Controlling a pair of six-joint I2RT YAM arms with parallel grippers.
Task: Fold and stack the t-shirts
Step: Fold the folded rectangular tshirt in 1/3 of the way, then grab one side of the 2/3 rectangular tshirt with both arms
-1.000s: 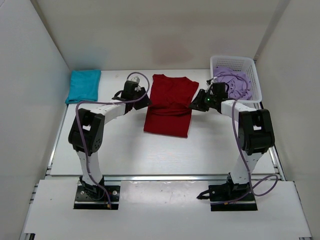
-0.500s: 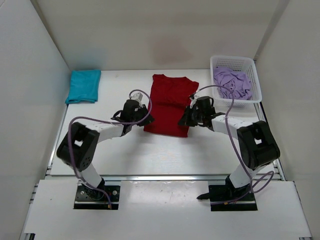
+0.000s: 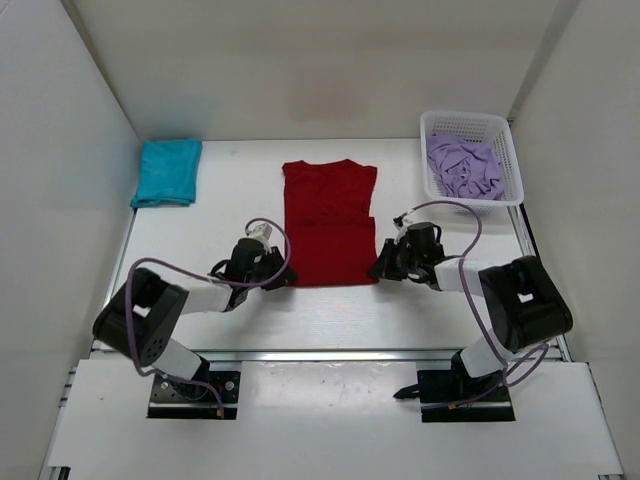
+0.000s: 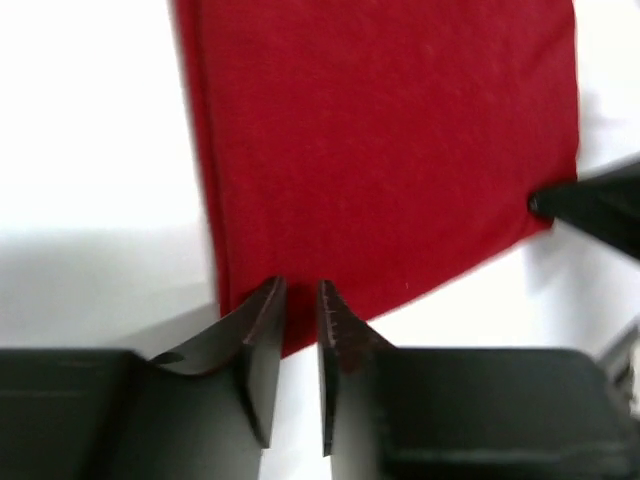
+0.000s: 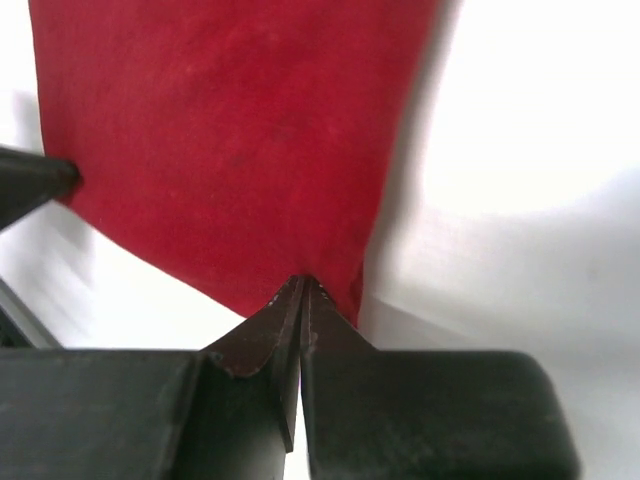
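The dark red t-shirt (image 3: 328, 225) lies flat mid-table, sleeves folded in, collar at the far end. My left gripper (image 3: 286, 279) is at its near left corner, jaws closed to a narrow gap on the hem (image 4: 300, 290), over the red cloth (image 4: 380, 150). My right gripper (image 3: 376, 272) pinches the near right corner, jaws nearly together (image 5: 303, 283) on the red cloth (image 5: 230, 140). A folded teal t-shirt (image 3: 167, 172) rests at the far left. The lilac t-shirt (image 3: 462, 167) is crumpled in the basket.
The white mesh basket (image 3: 470, 122) stands in the far right corner. White walls close in the table on the left, back and right. Both forearms lie low over the table near the front rail (image 3: 320, 352).
Both grippers came from the shirt's upper sides down to its near corners and closed there. The red shirt slid toward the near edge and a little left.
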